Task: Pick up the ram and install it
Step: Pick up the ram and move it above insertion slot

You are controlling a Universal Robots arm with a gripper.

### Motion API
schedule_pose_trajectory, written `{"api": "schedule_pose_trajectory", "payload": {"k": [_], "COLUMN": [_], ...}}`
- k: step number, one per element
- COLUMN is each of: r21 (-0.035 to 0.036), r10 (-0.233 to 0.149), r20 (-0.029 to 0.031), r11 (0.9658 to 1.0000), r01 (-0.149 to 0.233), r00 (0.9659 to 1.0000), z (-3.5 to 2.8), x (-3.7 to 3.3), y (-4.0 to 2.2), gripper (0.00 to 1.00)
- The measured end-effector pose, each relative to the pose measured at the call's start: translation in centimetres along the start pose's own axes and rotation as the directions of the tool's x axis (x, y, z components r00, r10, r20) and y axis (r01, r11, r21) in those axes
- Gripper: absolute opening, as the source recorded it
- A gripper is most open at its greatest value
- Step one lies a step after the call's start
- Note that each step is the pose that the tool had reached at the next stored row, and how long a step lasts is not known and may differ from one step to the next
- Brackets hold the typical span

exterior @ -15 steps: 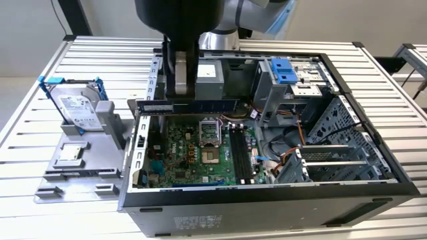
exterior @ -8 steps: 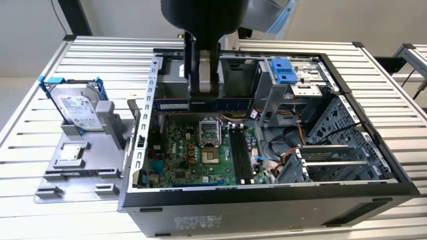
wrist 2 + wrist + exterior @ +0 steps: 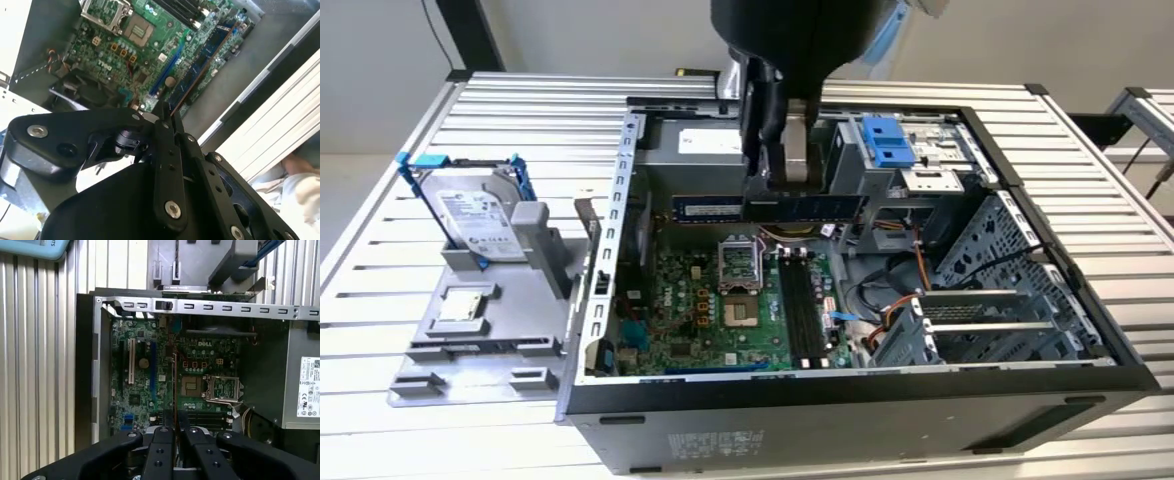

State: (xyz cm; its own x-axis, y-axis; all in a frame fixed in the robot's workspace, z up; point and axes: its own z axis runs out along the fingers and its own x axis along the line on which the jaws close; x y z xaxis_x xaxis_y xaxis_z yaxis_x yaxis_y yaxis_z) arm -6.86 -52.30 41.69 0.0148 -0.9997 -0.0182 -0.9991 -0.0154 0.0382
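Observation:
The ram is a long blue-green stick with black chips, and my gripper is shut on its middle. It hangs level above the back part of the open computer case, over the motherboard. In the second wrist view the ram runs out from the gripper across the board below. In the first wrist view the ram shows edge-on as a thin line above the gripper. The black memory slots lie lower in the case, beside the processor socket.
The case lies on its side on a slatted metal table. A silver hard drive in a blue frame rests on a grey holder to the exterior view's left. Drive cages, orange cables and a blue latch crowd the case's right side.

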Motion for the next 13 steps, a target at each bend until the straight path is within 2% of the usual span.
{"api": "schedule_pose_trajectory", "payload": {"k": [6, 13], "r21": [-0.0025, -0.0027], "r10": [0.000, 0.000], "r20": [0.0000, -0.0006], "r11": [1.0000, 1.0000], "r01": [0.000, 0.000], "r00": [1.0000, 1.0000], "z": [-0.09, -0.18], "x": [-0.10, -0.46], "y": [-2.42, -4.65], "gripper": [0.00, 0.00]}}
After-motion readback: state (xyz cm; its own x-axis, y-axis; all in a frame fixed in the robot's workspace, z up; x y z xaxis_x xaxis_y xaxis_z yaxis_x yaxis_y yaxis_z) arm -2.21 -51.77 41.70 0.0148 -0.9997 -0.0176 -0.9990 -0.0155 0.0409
